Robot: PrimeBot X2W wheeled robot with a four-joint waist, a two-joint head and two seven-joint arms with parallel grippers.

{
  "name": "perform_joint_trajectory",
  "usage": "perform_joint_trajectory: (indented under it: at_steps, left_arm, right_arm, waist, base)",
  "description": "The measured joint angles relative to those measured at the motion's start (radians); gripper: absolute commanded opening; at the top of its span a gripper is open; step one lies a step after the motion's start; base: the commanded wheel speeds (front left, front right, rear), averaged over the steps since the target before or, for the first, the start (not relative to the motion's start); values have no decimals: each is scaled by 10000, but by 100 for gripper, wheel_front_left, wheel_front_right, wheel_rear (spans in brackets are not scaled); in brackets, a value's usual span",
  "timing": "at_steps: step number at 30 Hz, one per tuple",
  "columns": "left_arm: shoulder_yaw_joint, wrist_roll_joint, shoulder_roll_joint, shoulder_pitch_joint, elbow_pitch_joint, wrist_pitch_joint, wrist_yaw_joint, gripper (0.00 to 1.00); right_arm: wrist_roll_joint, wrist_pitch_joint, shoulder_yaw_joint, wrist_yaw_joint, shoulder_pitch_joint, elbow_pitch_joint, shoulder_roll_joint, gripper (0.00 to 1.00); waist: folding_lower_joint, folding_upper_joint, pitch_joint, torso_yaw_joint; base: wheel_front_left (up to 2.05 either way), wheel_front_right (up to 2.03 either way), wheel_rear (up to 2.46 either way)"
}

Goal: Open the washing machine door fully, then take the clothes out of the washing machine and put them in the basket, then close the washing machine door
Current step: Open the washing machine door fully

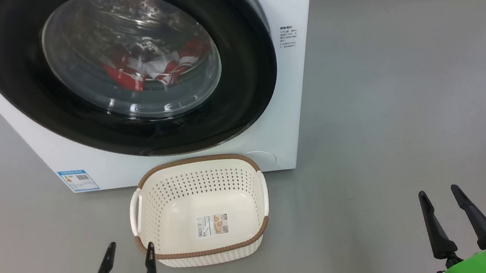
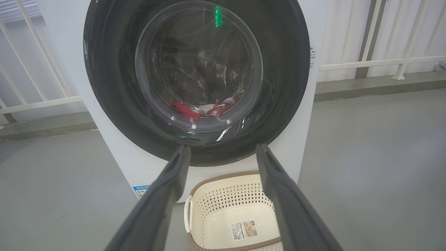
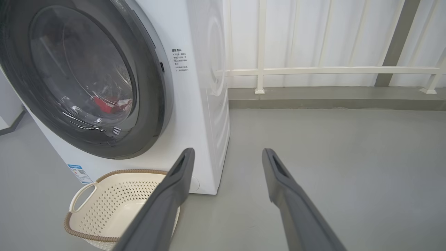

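The white washing machine (image 1: 297, 105) stands on the floor with its round black-rimmed door (image 1: 23, 85) closed against its front. Through the glass I see the red and white clothes (image 1: 162, 68) lying in the drum (image 2: 195, 80). The cream basket (image 1: 204, 252) with a brown rim sits on the floor right in front of the machine, with nothing in it but a sticker. My left gripper (image 1: 130, 248) is open at the basket's near left corner. My right gripper (image 1: 439, 193) is open over bare floor to the right, well away from the machine.
Grey floor (image 1: 398, 96) stretches to the right of the machine. A white railing (image 3: 331, 70) and a low grey kerb (image 3: 331, 97) run behind the machine. A blue label (image 1: 78, 180) marks the machine's lower left corner.
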Motion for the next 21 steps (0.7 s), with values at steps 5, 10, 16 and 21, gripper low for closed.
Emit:
perform_joint_trajectory:
  at_steps: [5,10,16,21]
  left_arm:
    - [75,31,-69,-1,6,0,-148,100]
    - [123,42,-159,-16,13,0,-180,100]
    - [130,102,-230,-190,15,0,-253,100]
    - [105,102,-324,-538,8,0,-337,100]
  right_arm:
    - [412,-2,35,0,-5,-144,111,0]
    - [1373,-2,105,0,-347,-207,324,0]
    - [2220,-31,368,0,-1812,-284,407,0]
    - [2612,-31,662,0,-3057,-165,403,0]
  waist:
    - [0,0,74,4]
    - [0,0,204,39]
    - [0,0,446,148]
    - [0,0,729,307]
  base:
    - [0,0,0]
    - [0,0,0]
    - [0,0,0]
    - [0,0,0]
